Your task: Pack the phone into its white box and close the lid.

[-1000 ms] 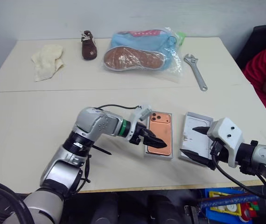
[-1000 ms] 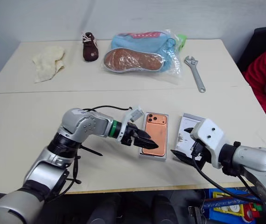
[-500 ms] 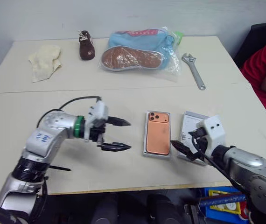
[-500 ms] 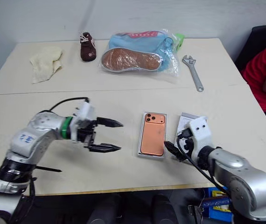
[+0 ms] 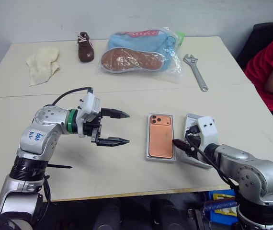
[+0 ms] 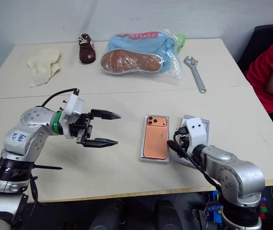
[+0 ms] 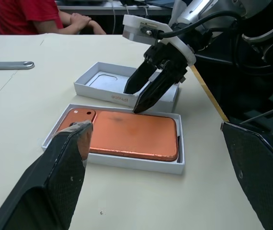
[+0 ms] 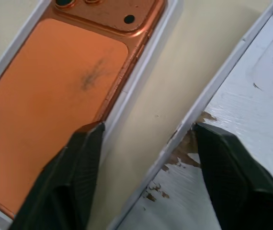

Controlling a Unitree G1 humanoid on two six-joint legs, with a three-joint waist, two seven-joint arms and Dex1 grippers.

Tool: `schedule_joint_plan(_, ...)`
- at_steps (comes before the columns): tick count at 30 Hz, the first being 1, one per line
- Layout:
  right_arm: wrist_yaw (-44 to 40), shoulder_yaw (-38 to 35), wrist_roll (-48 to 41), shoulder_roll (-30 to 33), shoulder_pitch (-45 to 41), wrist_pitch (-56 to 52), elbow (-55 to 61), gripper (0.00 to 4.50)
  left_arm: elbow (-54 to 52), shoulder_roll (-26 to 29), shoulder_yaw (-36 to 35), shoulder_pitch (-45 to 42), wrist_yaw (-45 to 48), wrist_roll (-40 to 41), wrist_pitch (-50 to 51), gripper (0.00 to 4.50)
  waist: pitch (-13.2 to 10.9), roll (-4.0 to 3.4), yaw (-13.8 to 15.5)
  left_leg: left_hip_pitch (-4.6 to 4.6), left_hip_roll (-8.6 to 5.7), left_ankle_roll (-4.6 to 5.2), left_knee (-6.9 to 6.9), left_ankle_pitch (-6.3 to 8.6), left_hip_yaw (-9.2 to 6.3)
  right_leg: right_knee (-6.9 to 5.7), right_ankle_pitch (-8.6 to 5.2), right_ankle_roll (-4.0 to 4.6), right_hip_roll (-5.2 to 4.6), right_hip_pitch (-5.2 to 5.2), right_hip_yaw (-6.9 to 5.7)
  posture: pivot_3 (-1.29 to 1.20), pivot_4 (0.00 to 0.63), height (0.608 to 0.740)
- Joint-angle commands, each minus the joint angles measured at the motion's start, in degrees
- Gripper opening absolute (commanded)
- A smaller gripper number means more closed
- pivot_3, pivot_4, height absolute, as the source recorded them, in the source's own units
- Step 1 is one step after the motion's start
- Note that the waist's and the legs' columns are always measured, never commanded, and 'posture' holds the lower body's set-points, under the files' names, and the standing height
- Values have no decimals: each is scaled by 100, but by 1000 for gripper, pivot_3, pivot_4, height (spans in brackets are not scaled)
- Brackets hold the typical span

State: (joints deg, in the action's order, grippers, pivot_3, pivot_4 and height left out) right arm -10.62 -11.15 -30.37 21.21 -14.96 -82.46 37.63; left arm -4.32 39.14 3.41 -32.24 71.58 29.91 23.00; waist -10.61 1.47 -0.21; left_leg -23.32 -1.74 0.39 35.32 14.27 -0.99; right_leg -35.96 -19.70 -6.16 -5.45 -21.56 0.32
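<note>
- The phone (image 5: 161,139) is lying flat, camera block up, inside the white box (image 5: 148,154) near the front of the table (image 5: 127,96), so by the look of it the packing step is done.
- The lid (image 7: 103,81) is sitting open side up just beside the box, on the robot's right, apart from it by a narrow strip of bare table; its white inside is showing an oval recess and some small brown marks.
- The closing step is looking not yet done: the lid is not covering the box, and it appears to need lifting, turning over and lowering onto the phone.
- The right gripper (image 7: 143,91) is reaching down at the lid's near wall; the right wrist view is showing its fingers (image 8: 74,172) straddling the gap, one over the box's edge and one inside the lid, parted and not closing on anything that can be made out.
- The left gripper (image 5: 113,127) is hanging above the table well to the left of the box, its two black fingers spread wide and holding nothing.
- A wrench (image 5: 195,71), a bagged blue shoe (image 5: 139,50), a small brown shoe (image 5: 84,46) and a cloth (image 5: 41,64) are lying along the far side, well apart from the work.
- A person in a red shirt (image 5: 270,67) is sitting at the table's right end.
</note>
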Motion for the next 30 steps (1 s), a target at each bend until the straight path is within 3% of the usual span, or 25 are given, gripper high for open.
schedule_joint_plan(1, -2, -189, 3, -61, 7, -15, 55, 2308, -219, 55, -19, -5, 12, -43, -33, 4500, 0, 0, 4, 0, 0, 1, 1, -1, 0, 0, 0, 0, 0, 0, 1, 0, 150, 740)
schedule_joint_plan(12, -12, -918, -132, -331, -248, -567, 413, 2308, 36, -76, 135, -98, 32, -321, -198, 4500, 0, 0, 1, 0, -2, 4, 1, -1, 0, -3, 0, -1, -1, -1, 0, 0, 150, 740)
schedule_joint_plan(25, 189, 11, 452, -223, -3, 284, -262, 2308, -23, -138, 166, -95, -43, -372, -145, 4500, 0, 0, -1, 2, -2, 1, -3, -4, 1, -6, 0, -1, 2, -2, 0, 0, 150, 740)
schedule_joint_plan(28, 122, 129, 461, -202, 71, 365, -264, 1715, -105, -131, 150, -48, -94, -357, -113, 4500, 0, 0, 0, 2, -3, -1, -2, -6, 2, -6, 1, -1, 1, -1, 2, 0, 150, 740)
schedule_joint_plan(30, 98, 229, 524, -116, 144, 465, -256, 1053, -156, -126, 142, -18, -130, -340, -85, 4500, 0, 0, 0, 2, -3, 0, -2, -6, 2, -7, 1, -1, 1, -1, 1, 0, 150, 740)
